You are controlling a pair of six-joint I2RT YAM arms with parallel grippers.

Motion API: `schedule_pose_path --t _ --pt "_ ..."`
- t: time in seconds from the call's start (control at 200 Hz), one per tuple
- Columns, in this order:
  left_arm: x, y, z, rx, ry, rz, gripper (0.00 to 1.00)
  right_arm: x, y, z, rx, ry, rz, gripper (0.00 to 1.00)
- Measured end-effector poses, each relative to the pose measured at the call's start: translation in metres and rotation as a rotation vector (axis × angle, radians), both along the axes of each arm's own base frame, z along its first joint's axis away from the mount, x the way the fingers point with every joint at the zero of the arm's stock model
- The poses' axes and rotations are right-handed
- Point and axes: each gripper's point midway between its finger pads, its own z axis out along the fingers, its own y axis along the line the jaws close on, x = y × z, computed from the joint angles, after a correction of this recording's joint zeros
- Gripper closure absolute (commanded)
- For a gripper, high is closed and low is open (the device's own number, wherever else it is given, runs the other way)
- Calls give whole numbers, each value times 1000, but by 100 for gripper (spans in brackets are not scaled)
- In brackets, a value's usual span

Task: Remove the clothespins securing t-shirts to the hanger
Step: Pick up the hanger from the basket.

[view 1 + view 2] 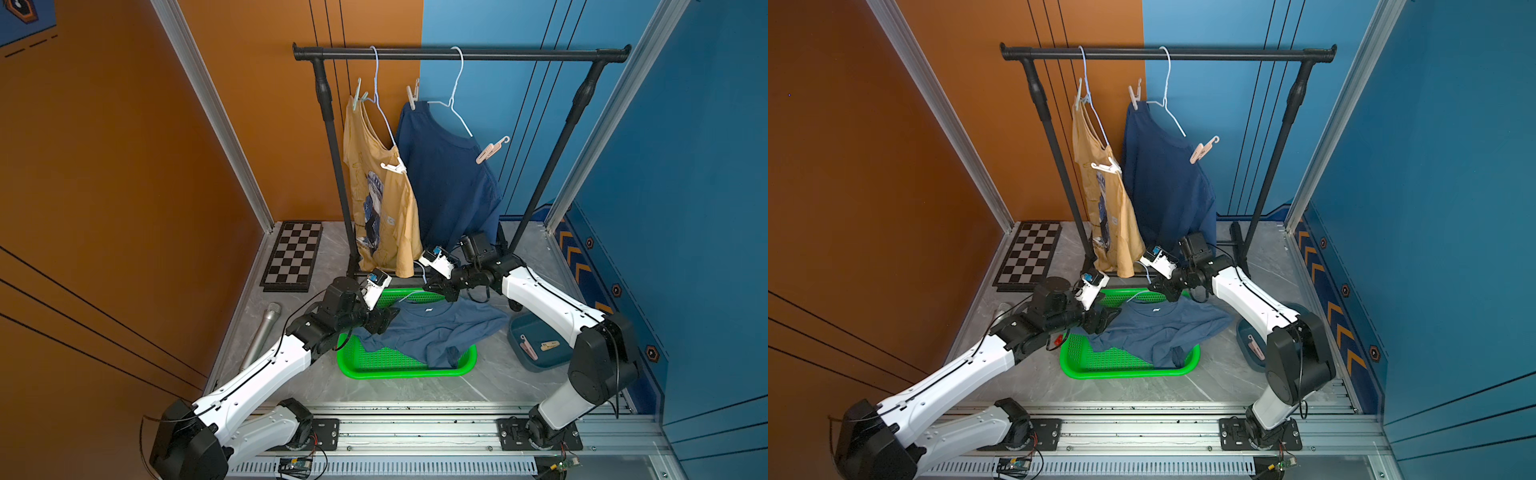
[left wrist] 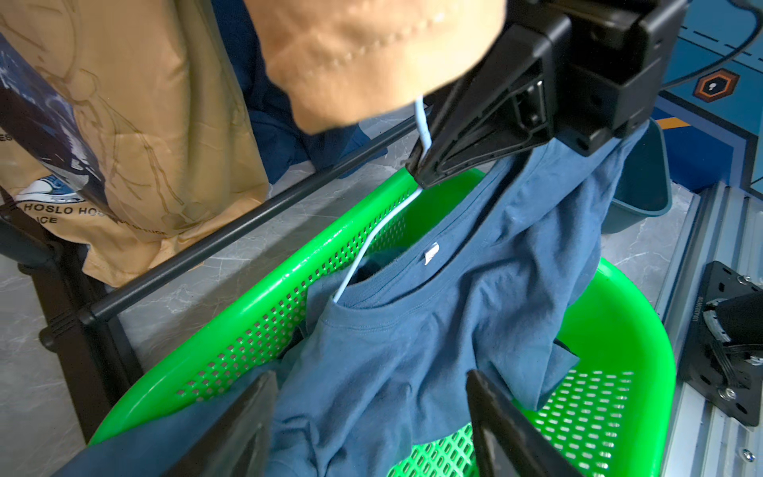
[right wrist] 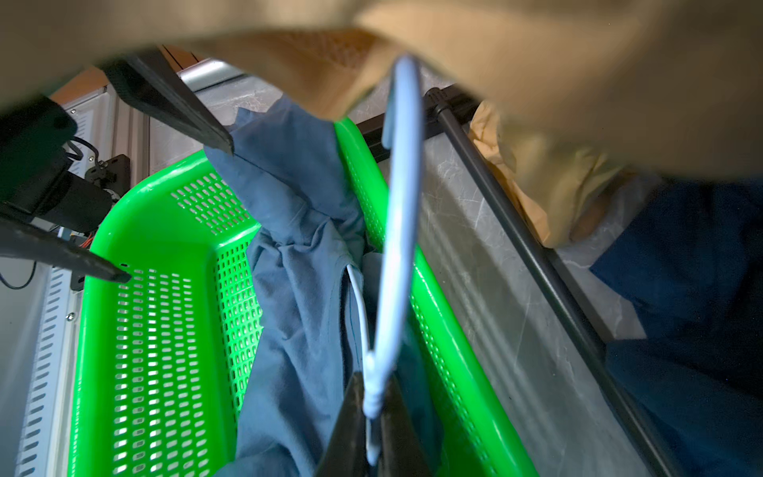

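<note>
Right wrist view shows the right gripper (image 3: 373, 378) closed tight on the twisted neck of a white wire hanger (image 3: 402, 206), whose hook rises towards the blurred hem of the mustard-yellow t-shirt (image 3: 557, 173); the wire runs into the collar of the slate-blue t-shirt (image 3: 297, 231), lying in the green basket (image 3: 124, 223); left wrist view adds the left gripper (image 2: 369, 376), jaws wide apart over that shirt's chest, holding nothing; contact with the cloth cannot be told. Both top views alone show the rack's top rail (image 1: 457, 54); the mustard-yellow t-shirt hangs at its left, a pale green clothespin (image 1: 357, 97) on the far shoulder, a white clothespin (image 1: 395, 167) on the near one; the navy t-shirt (image 1: 449, 187) hangs to the right, a cream clothespin (image 1: 412, 96) far, a pink clothespin (image 1: 490, 150) near; two loose clothespins (image 1: 528, 347) lie in the blue tray (image 1: 540, 365), right of the basket. Edges: the basket's far rim sits just beside the rack's foot bar (image 2: 247, 223); the slate-blue t-shirt spills over the right rim; bare marble floor (image 1: 395, 390) lies open on the near side of the basket; the chessboard (image 1: 293, 255) lies far left, well apart from both arms.
</note>
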Motion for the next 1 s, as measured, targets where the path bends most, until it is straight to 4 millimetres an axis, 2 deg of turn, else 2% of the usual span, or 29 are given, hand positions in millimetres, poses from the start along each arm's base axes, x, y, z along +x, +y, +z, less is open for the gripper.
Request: schedule_pose_path --t 0.24,0.521,0.631,0.841,0.996 --pt "-7 5 1 21 0 -10 24 -21 -2 4 -5 0 -10 100" --pt "-12 13 4 61 -41 -33 19 -43 -14 20 46 -66 -50 100" --pt "-12 22 2 96 -50 -34 17 -53 -18 35 90 -123 -51 100" --pt "-5 48 1 153 -58 -2 16 -67 -19 82 194 -251 -26 100" --pt "1 67 3 158 -65 34 15 -74 -17 99 233 -273 4 100"
